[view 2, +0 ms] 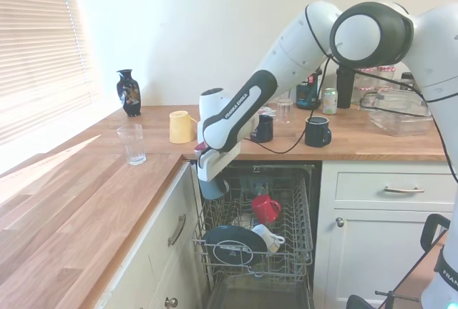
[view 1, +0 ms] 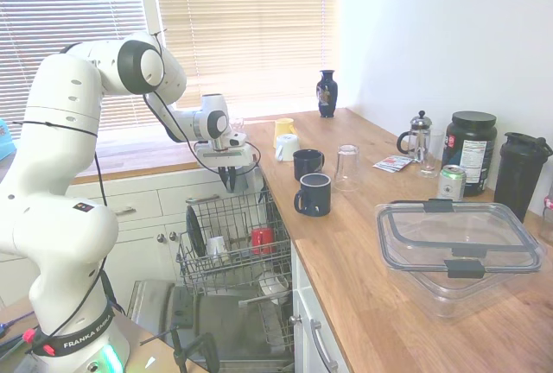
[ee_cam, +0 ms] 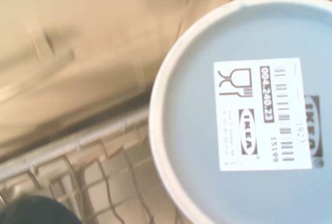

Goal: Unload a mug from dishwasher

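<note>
Mug place: the small grey-blue ceramic mug (view 2: pixel 212 187) hangs right under the robot's two-finger gripper (view 2: pixel 207 173), touching it. It is in the air above the back corner of the grey wire pull-out rack (view 2: pixel 286 248) of the white dishwasher (view 1: pixel 216 321), just beside the edge of the wooden counter (view 2: pixel 86 194).

Gripper: it is squeezed on the mug, holding it up.

Mug way: the mug is upside down. Its flat bottom faces up at the wrist camera, with a white label (ee_cam: pixel 264 114) stuck on it. Its long way runs up and down. Its handle cannot be seen.

Arm: the white robot arm (view 2: pixel 300 44) reaches across over the counter, bends, then slopes down to the rack. The gripper points down.

In the rack: a red cup (view 2: pixel 265 207), a dark round plate (view 2: pixel 230 246) and a small white cup (view 2: pixel 266 236) sit below the mug, well apart from it.

Door: the steel-lined door (view 1: pixel 164 304) is dropped open under the rack.

On the counter: two dark blue mugs with white rims (view 1: pixel 313 193), a yellow cup (view 2: pixel 180 126), a clear glass (view 2: pixel 132 143) and a dark vase (view 2: pixel 129 92).
</note>
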